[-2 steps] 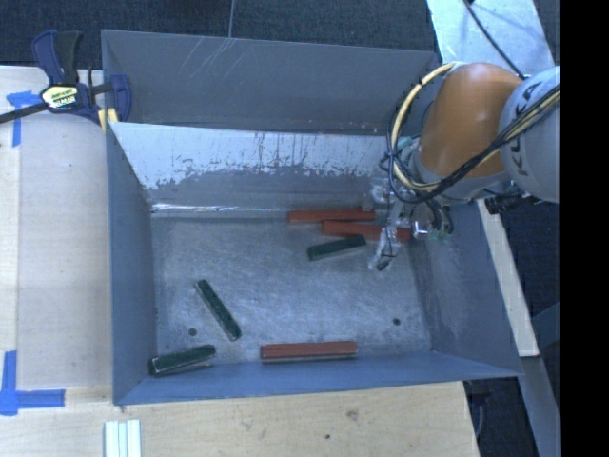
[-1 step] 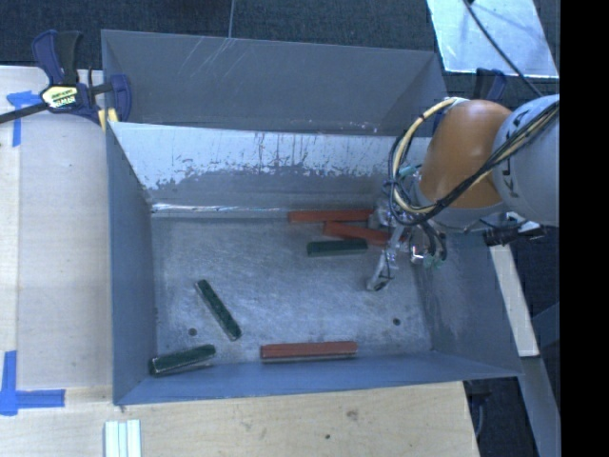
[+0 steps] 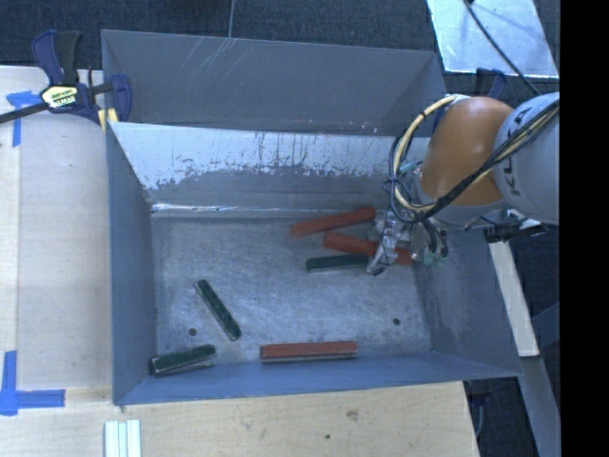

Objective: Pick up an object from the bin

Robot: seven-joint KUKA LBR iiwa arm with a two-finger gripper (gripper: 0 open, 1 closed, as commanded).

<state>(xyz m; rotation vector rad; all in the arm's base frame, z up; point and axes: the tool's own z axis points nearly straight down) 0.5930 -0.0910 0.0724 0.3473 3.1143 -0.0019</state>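
My gripper is down near the bin's floor at the right, its fingertips right at a small cluster of bars. A dark green bar lies flat just left of the fingertips. A red-brown bar lies under or against the gripper. Another red-brown bar lies slanted just behind, near the back wall. Whether anything is between the fingers is hidden.
A red-brown bar lies along the front wall. A dark green bar lies slanted at the left, and another dark green bar sits in the front left corner. The arm's orange cover and cables hang over the right wall.
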